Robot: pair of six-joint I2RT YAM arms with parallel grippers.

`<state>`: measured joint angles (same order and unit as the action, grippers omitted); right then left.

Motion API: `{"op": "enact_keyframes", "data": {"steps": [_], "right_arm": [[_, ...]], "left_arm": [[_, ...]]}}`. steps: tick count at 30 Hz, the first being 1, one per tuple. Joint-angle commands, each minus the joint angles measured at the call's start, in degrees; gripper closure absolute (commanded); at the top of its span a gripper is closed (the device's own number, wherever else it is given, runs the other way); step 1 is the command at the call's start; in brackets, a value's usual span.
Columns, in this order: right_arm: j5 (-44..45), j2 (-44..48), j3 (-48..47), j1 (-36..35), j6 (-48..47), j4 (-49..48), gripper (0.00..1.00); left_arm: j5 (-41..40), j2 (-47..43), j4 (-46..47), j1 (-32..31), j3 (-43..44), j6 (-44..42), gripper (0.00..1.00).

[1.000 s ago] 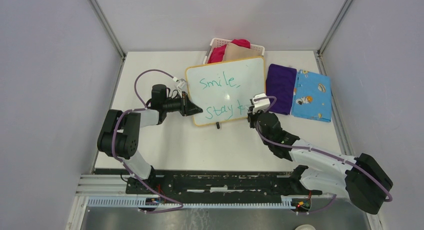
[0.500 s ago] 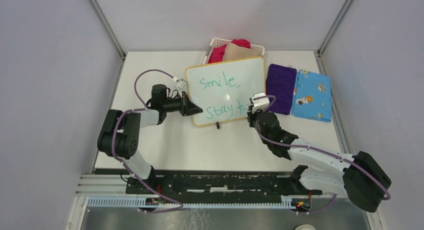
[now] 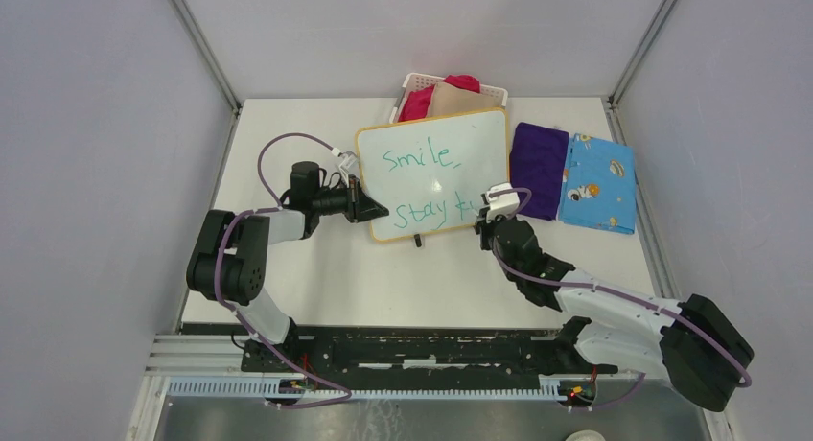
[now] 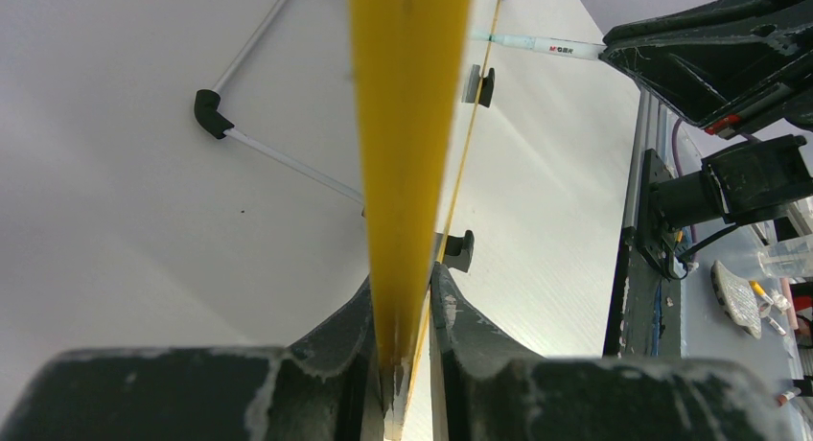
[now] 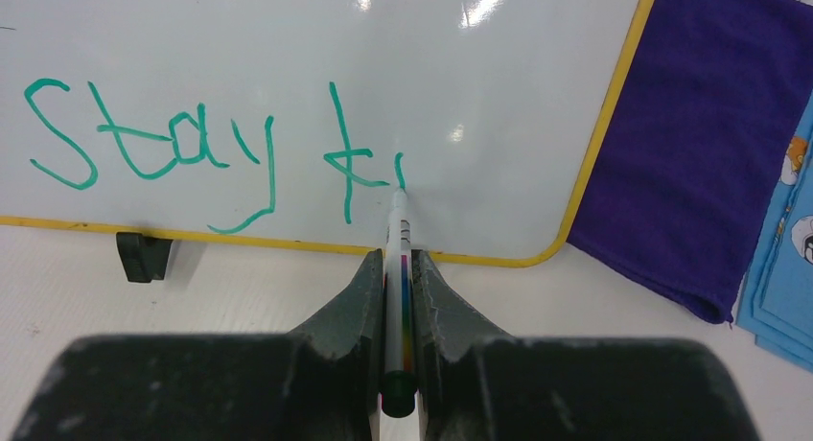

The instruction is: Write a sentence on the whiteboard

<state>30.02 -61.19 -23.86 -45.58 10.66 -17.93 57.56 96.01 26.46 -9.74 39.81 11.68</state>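
The whiteboard [image 3: 436, 139], white with a yellow frame, lies at the table's middle back. Its green sentence [image 3: 419, 157] reads "Smile," above "stay k" and the start of another letter [image 5: 398, 173]. My left gripper [image 3: 374, 209] is shut on the board's left edge; the yellow frame [image 4: 407, 153] runs between the fingers. My right gripper [image 3: 491, 222] is shut on a white marker [image 5: 396, 268] with a rainbow stripe. The marker tip touches the board [image 5: 288, 38] just right of the "k" [image 5: 347, 158].
A white slotted basket [image 3: 422, 81] with red and tan cloth stands behind the board. A purple cloth [image 3: 537, 168] and a blue patterned cloth [image 3: 597, 182] lie to the board's right. A black board foot [image 5: 144, 254] sits at the near edge.
My right gripper has moved slightly right along the lower line. A short new green stroke now stands after the "k". The left arm has not moved.
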Motion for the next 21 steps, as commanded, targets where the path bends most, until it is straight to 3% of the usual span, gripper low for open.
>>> {"op": "enact_keyframes", "data": {"steps": [1,11,21], "right_arm": [[-0.79,2.22,-0.82,0.22,0.98,-0.29,1.0],[1.52,3.25,-6.62,0.96,-1.26,0.93,1.0],[1.17,1.37,-5.87,2.13,-0.69,0.3,1.0]], "left_arm": [[-5.89,2.69,-8.61,-1.35,-0.52,-3.25,0.98],[-6.01,2.69,-8.62,-1.42,-0.45,-3.31,0.98],[-5.84,2.78,-8.62,-1.42,-0.36,-3.34,0.98]]}}
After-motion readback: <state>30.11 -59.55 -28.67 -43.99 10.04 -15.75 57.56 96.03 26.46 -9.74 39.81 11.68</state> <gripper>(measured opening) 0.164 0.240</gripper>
